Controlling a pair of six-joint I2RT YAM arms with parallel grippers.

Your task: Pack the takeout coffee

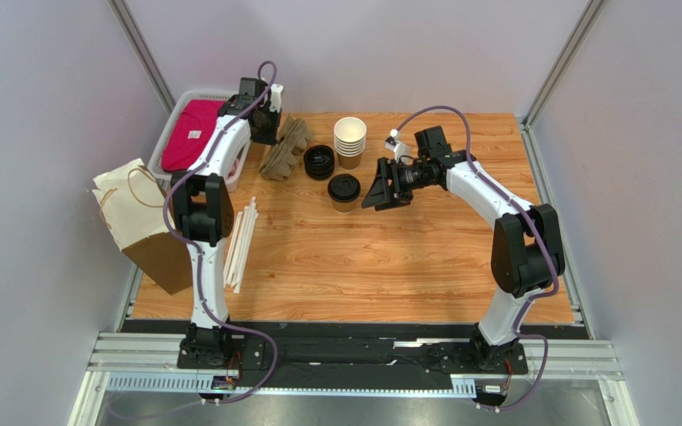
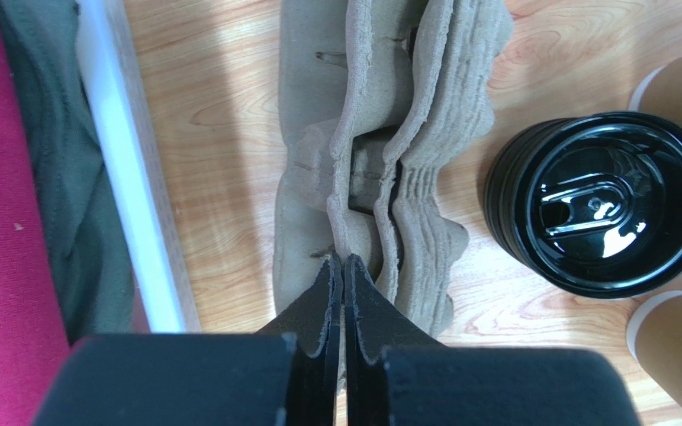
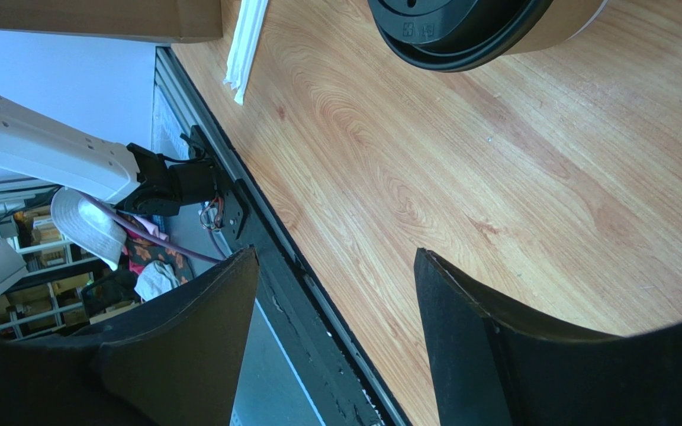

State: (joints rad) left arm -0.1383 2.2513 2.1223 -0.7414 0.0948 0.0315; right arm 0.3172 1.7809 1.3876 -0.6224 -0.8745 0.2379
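Seen from above, can find the takeout coffee (image 1: 344,192) upright on the counter (image 1: 362,266), a little toward 12 o'clock from the counter's middle, with black lid on top and brown paper below. Not held and not touched by any tool.

At 3 o'clock of it, just beside but apart: the right tool (image 3: 334,257), turned sideways and pointing toward 9 o'clock. In the right wrist view, jaws spread wide, only bare wood and the counter's dark edge between them, the lidded cup ahead at the top border of the frame.

At 12 o'clock of the coffee: a stack of lidless paper cups (image 1: 350,142). At 11 o'clock: a pile of loose black lids (image 1: 319,162). Just beside the lids, at their 9 o'clock: a stack of grey pulp cup carriers (image 2: 389,151).

Over the near end of these carriers: the left tool (image 2: 343,264), jaws pressed fully together, tips touching the edge of the carrier stack. Cannot tell if a thin edge is pinched between them.

Further toward 9 o'clock: a white basket (image 2: 131,177) with a red cloth (image 1: 184,146) inside. At 8 o'clock of the counter's middle, leaning at the left edge: a brown and white paper bag (image 1: 140,226), with long white straws (image 1: 242,235) near it on the wood.
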